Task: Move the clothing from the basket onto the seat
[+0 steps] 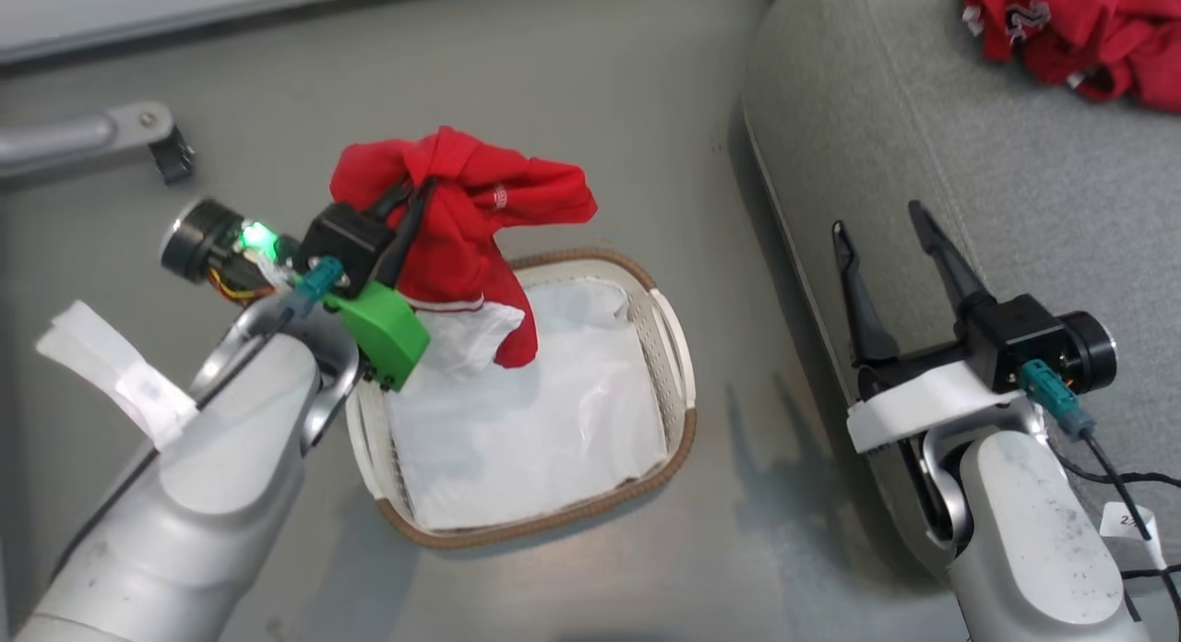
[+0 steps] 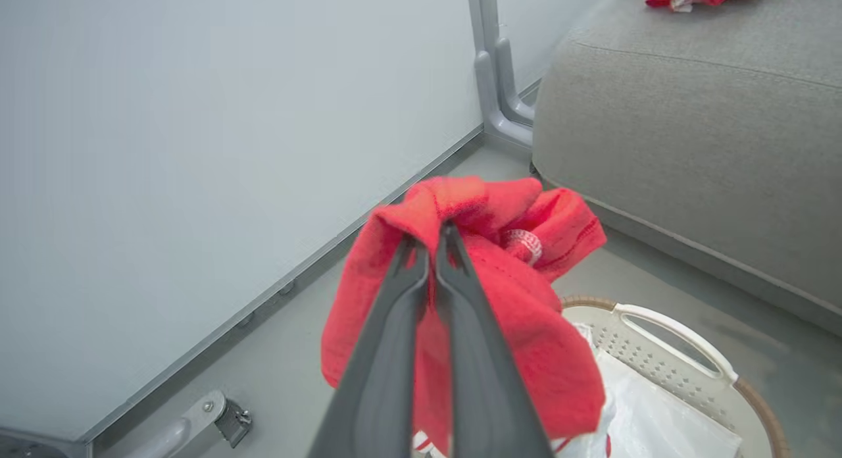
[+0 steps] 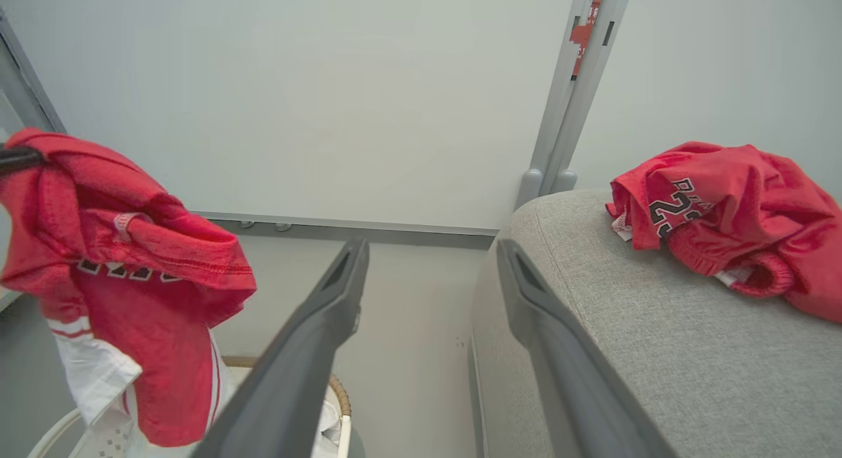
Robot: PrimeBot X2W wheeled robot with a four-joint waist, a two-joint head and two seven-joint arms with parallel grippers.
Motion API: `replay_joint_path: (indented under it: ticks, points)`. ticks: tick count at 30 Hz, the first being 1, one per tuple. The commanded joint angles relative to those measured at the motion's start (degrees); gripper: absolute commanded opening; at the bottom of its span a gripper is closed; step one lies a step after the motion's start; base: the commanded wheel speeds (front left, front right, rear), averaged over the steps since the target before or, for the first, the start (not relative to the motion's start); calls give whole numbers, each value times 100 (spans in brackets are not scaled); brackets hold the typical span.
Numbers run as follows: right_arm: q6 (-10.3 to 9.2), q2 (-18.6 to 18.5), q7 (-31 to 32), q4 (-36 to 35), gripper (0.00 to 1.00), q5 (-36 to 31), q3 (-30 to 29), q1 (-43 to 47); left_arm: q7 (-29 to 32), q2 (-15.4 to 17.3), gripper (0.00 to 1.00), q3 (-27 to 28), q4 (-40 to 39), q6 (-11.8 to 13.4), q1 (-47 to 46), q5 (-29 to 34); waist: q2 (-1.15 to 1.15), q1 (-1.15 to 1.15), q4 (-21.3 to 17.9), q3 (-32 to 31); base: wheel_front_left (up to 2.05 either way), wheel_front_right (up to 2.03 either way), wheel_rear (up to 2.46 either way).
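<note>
Seat (image 1: 1015, 208) fills the right side of the head view, grey, woven and rounded at its edge. A red heap (image 1: 1089, 33) of clothing lies crumpled on its top toward the far end. The right wrist view shows dark numerals edged in white on that heap (image 3: 730, 208).

On the grey floor (image 1: 600, 89) to the seat's left stands the basket (image 1: 678, 356), near the seat but apart from it, with its brown rim facing up. A white liner (image 1: 526, 421) lies rumpled across its bottom and up its walls.

Above the basket's far left corner hangs a red garment (image 1: 461, 227), lifted above the rim. Its white-striped lower end dangles over the liner, and I cannot tell whether it touches. The left pincer (image 1: 415, 195) is clamped on this garment. In the left wrist view its two dark fingers (image 2: 460, 293) run together, and their tips pinch a fold near the top of the garment (image 2: 520, 300), so the cloth drapes over and below them.

The right pincer (image 1: 876, 222) sits over the seat's near edge with its fingers apart and nothing between them. It is well apart from both the garment and the heap. In the right wrist view the right pincer (image 3: 431, 247) frames floor and seat edge, with the garment (image 3: 131, 247) to one side and the heap to the other.
</note>
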Motion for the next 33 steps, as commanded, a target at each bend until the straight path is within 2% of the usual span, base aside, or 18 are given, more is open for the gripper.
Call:
replay_joint_path:
  ticks: [1,7,13,26,33]
  points:
    - [-8,-26,-11,49,100,-14,40,111,122,102,0,-9,-209,-20,-138,-142,0,0,336,-768,0,0,0]
    - [-8,-23,-11,244,100,-42,332,69,729,443,0,27,-1155,-17,-556,-496,0,0,373,-1119,0,0,0]
    - [-8,-25,-11,413,100,67,801,-201,1099,608,0,59,-1680,-18,-873,-559,0,0,336,-1329,0,0,0]
    - [-8,-25,-11,354,100,389,1626,-741,1331,477,0,-152,-1926,-16,-808,-676,0,0,327,-1609,0,0,0]
    - [-8,-25,-11,779,100,233,1821,-1180,1359,422,0,-379,-2117,-17,-645,-762,0,0,384,-1675,0,0,0]
